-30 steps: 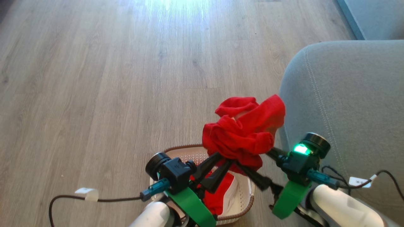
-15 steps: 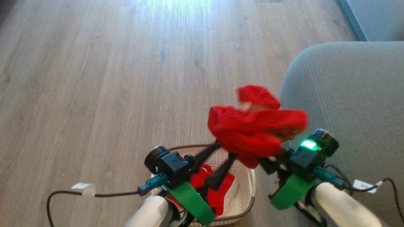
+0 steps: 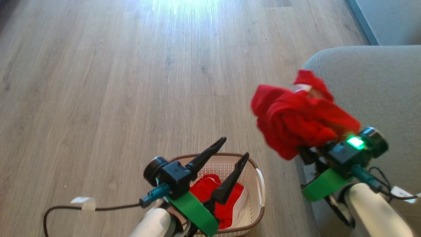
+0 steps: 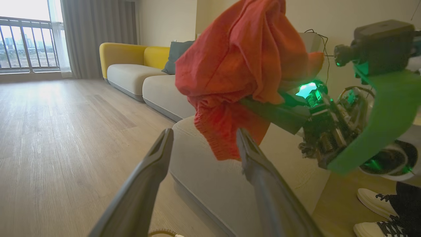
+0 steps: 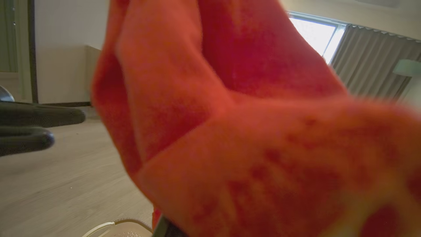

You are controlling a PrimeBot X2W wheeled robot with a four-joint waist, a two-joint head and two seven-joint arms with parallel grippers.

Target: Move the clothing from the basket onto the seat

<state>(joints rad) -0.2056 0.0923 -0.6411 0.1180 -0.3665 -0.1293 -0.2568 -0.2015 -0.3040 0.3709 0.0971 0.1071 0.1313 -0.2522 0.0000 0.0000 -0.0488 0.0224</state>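
Note:
My right gripper is shut on a plain red garment and holds it in the air at the near left edge of the grey seat; the cloth hides the fingertips. My left gripper stands open and empty above the cream basket, which sits on the floor. A second red garment with white trim lies inside the basket. In the left wrist view the held garment hangs just beyond the open left gripper, over the seat. The red cloth covers most of the right wrist view.
Wooden floor stretches ahead and to the left. A dark cable trails from my left arm. A yellow and cream sofa stands farther back. A person's white shoes are on the floor beside the seat.
The left gripper opened and let go of the plain red garment. The right gripper shut on it and carried it right and away from the basket, up to the seat's edge.

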